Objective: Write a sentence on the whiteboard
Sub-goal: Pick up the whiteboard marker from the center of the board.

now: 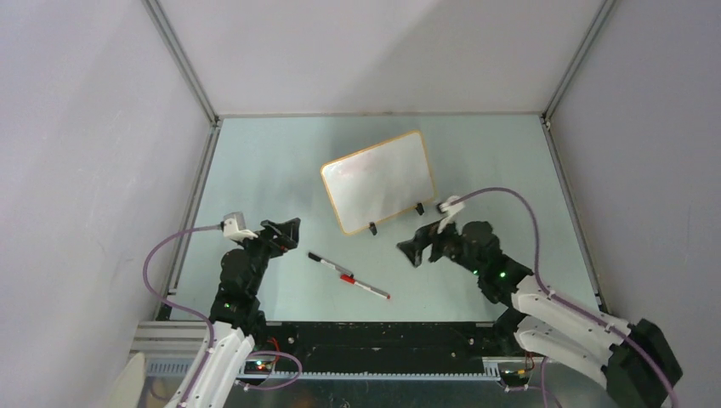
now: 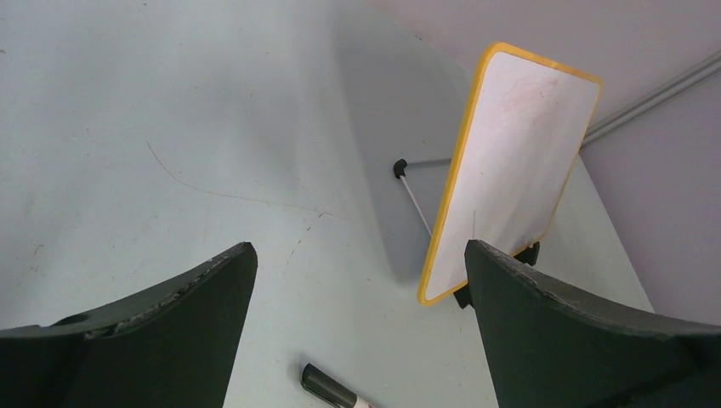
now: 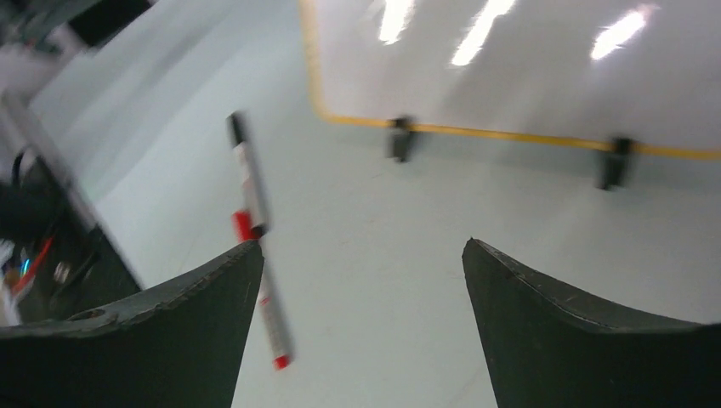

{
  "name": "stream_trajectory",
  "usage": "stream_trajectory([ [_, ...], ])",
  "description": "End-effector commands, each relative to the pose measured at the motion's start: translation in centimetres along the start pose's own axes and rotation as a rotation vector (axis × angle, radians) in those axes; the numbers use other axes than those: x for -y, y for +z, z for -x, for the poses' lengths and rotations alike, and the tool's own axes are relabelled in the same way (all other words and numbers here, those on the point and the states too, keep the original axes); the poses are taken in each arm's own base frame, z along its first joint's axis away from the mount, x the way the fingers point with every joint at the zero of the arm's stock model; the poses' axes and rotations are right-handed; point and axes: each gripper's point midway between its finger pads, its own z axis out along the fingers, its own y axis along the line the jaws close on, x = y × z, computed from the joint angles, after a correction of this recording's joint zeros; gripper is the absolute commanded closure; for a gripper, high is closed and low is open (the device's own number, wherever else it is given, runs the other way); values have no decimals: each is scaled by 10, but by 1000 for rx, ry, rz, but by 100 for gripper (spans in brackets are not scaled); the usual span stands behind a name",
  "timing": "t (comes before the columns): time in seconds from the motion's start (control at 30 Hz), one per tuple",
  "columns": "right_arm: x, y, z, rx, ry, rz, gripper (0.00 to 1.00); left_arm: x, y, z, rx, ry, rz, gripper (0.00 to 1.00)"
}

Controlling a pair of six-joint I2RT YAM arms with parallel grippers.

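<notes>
whiteboard (image 1: 380,180): stands propped and tilted back on the pale surface (image 1: 255,170), orange-framed, with its glossy white face towards the arms; the left wrist view shows faint reddish smears on it.
clip feet (image 1: 372,228): two, black, on the whiteboard's lower edge, resting on the surface.
wire prop (image 2: 417,200): thin, behind the whiteboard, seen from the left wrist.
black-capped marker (image 1: 330,264): lies flat in front of the whiteboard, on the arms' side, apart from it.
red-tipped marker (image 1: 367,287): lies almost end to end with the black-capped one, farther from the whiteboard.
left pincer (image 1: 285,234): jaws wide, nothing between them; left of the whiteboard's near corner, well apart.
right pincer (image 1: 425,242): jaws wide, nothing held; just in front of the whiteboard's right foot, near but not touching.
</notes>
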Motion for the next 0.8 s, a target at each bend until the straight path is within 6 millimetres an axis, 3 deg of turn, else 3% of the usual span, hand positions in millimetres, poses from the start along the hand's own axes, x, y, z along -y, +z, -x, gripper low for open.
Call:
stream_trajectory([
  [0.0,-51,5,-18,-87,-282,91,9,9,1,9,37,14,-46,1],
  [0.13,-77,3,-58,-213,-364,110,9,15,0,7,27,9,-80,1],
  [0.37,-93,11,-110,-383,-489,80,19,17,-1,9,35,10,-90,2],
  [0.57,-102,16,-130,-441,-503,80,33,18,-3,11,48,9,-99,2],
  [0.77,-104,22,-138,-471,-511,73,36,19,-3,11,45,5,-100,2],
])
